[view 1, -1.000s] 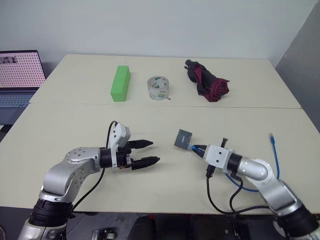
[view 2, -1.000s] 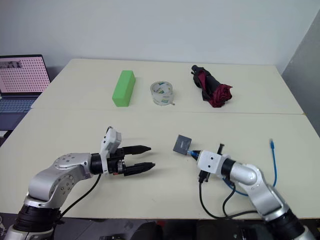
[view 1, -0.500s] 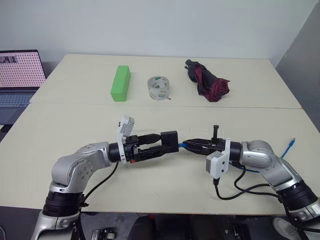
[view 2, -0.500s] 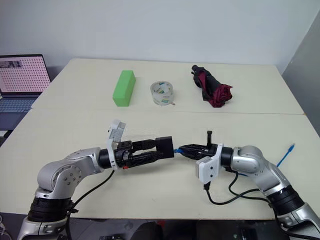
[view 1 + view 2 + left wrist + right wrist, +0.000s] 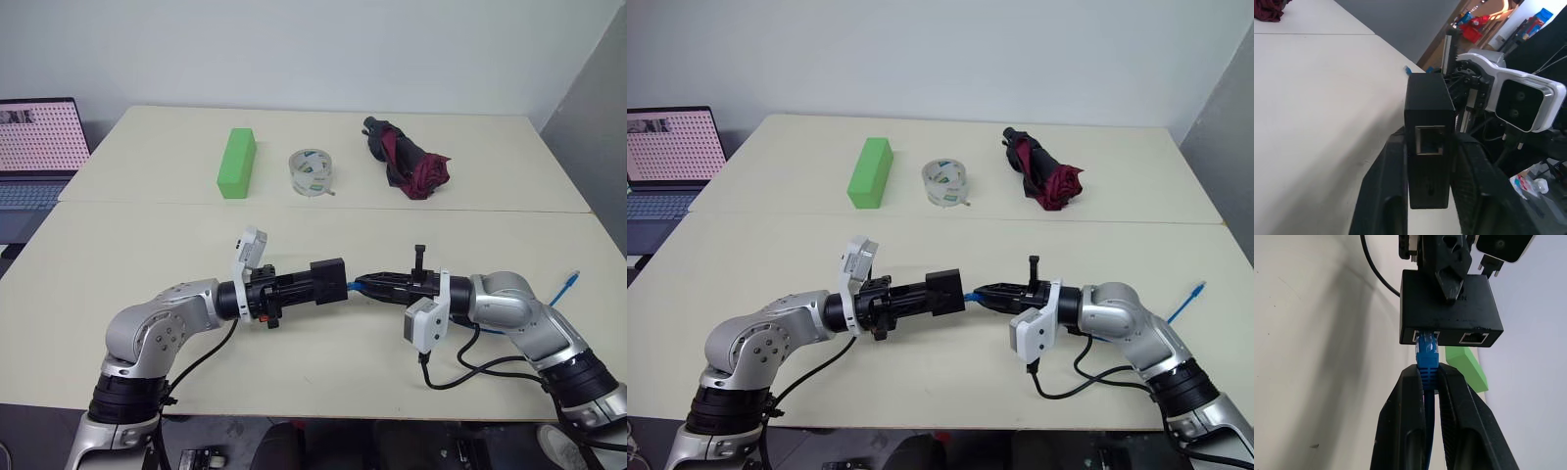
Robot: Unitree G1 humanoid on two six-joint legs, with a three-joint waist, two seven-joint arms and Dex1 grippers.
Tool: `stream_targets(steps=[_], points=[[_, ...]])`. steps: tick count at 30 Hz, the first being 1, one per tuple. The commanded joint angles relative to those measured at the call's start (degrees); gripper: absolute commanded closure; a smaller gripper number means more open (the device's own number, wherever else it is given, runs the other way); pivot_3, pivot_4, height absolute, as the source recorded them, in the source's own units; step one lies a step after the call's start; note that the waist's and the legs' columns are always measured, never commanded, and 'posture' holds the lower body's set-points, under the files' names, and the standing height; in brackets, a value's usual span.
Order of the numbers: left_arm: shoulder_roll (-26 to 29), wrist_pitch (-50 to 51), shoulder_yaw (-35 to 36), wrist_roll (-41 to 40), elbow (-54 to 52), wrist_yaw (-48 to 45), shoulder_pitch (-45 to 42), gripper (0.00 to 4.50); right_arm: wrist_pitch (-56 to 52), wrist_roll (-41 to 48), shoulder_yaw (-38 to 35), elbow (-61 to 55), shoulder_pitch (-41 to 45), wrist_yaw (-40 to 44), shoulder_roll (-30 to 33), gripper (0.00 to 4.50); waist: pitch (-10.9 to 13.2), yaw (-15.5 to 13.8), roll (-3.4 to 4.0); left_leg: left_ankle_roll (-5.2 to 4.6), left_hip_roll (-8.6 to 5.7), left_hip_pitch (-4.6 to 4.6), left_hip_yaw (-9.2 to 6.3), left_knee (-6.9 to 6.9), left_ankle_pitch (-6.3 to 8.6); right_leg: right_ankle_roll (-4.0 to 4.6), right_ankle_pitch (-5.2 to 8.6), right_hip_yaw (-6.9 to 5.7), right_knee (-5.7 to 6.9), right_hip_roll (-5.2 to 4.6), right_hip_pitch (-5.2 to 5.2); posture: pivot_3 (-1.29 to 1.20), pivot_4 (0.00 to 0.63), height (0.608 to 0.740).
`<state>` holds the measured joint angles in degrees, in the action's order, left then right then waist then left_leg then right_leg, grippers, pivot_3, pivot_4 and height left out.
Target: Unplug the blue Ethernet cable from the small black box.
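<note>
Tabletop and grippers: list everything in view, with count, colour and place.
green block: 1, green, far left of table
tape roll: 1, clear, right of the block
folded umbrella: 1, black and red, far right
laptop: 1, lit screen, beyond table's left edge
table: 1, cream
small black box: 1, black, lifted at centre
blue Ethernet cable: 1, blue, plugged into box
left gripper: shut on box
right gripper: shut on cable

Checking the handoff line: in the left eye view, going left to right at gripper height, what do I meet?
left gripper → small black box → blue Ethernet cable plug end → right gripper → cable's free end off to the right.
</note>
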<state>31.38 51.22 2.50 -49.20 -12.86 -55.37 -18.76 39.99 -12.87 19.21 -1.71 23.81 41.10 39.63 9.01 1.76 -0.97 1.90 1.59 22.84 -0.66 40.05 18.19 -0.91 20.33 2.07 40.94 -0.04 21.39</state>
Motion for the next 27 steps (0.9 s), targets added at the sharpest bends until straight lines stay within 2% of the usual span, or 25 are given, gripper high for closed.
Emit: stream_targets(steps=[1, 5, 7, 8, 12, 15, 19, 22, 27], points=[[0.13, -0.49, -0.54, -0.06, -1.05, -0.31, -0.98, 3.71, 2.88, -0.01, -0.08, -0.99, 1.32, 0.69, 0.37, 4.39, 0.0, 0.0, 0.0, 0.0, 0.0, 0.0, 0.0, 0.0, 0.0, 0.0, 0.0, 0.0, 0.0, 0.0, 0.0, 0.0, 0.15, 0.74], [0.44, -0.43, -0.51, -0.03, -0.75, -0.72, -1.06, 3.71, 2.97, 0.55, 0.11, -0.74, 1.15, 1.39, 0.54, 4.39, 0.0, -0.01, 0.0, 0.0, 0.0, 0.0, 0.0, 0.0, 0.0, 0.0, 0.0, 0.0, -0.01, 0.0, 0.0, 0.0, 0.15, 0.74], [0.88, -0.55, -0.42, 0.0, -0.36, -1.29, -1.13, 3.71, 1.77, 1.8, 0.11, -1.53, 0.84, 2.92, 1.47, 3.68, 0.0, 0.0, 0.0, 0.0, 0.0, 0.0, 0.0, 0.0, 0.0, 0.0, 0.0, 0.0, 0.0, 0.0, 0.0, 0.0, 0.15, 0.74], [1.12, -0.8, -0.46, 0.11, -0.2, -1.77, -1.21, 3.71, 0.22, 2.52, -0.09, -2.34, 0.19, 4.59, 2.87, 3.56, 0.0, -0.01, 0.0, 0.0, 0.0, 0.0, -0.01, 0.0, 0.0, 0.0, 0.0, -0.01, 0.0, 0.0, 0.0, 0.0, 0.15, 0.74], [1.85, -2.57, -0.76, 0.9, 0.43, -3.97, -1.66, 3.71, -12.16, 10.26, -1.61, -8.4, -5.1, 11.42, 8.04, 2.53, 0.0, -0.27, 0.0, 0.0, -0.01, 0.02, -0.02, 0.01, 0.0, 0.0, 0.0, -0.03, -0.05, -0.03, -0.03, 0.0, 0.15, 0.74], [3.11, -4.24, -2.22, 2.85, 0.53, -6.47, -1.79, 3.71, -26.15, 20.25, -4.2, -16.81, -9.67, 13.81, 11.03, 2.52, 0.0, -0.23, 0.0, 0.0, -0.01, 0.02, -0.03, 0.01, 0.0, 0.0, 0.0, -0.04, -0.05, -0.04, -0.04, 0.0, 0.15, 0.74], [4.88, -7.16, -4.4, 5.59, 0.66, -10.32, -2.32, 3.71, -52.35, 41.01, -7.98, -27.48, -10.66, 11.03, 11.02, 2.52, 0.01, -0.04, 0.01, -0.01, 0.0, 0.01, -0.04, 0.0, 0.0, 0.0, 0.0, -0.03, -0.02, -0.02, -0.05, 0.0, 0.15, 0.74], [5.9, -9.75, -6.02, 7.75, 0.65, -12.65, -2.75, 3.71, -63.97, 48.85, -9.25, -28.89, -7.53, 7.22, 7.6, 2.52, 0.0, 0.0, 0.0, -0.01, 0.0, -0.02, -0.08, 0.0, 0.01, 0.0, 0.0, -0.06, -0.03, -0.01, -0.08, 0.0, 0.15, 0.74], [6.17, -11.43, -6.81, 9.02, 0.38, -14.19, -3.12, 3.71, -75.69, 56.6, -9.14, -29.03, -3.97, 5.82, 4.17, 2.52, 0.01, -0.29, -0.01, -0.02, -0.04, 0.06, -0.1, 0.0, 0.01, 0.0, 0.0, -0.07, -0.1, -0.02, -0.06, 0.0, 0.15, 0.74]])
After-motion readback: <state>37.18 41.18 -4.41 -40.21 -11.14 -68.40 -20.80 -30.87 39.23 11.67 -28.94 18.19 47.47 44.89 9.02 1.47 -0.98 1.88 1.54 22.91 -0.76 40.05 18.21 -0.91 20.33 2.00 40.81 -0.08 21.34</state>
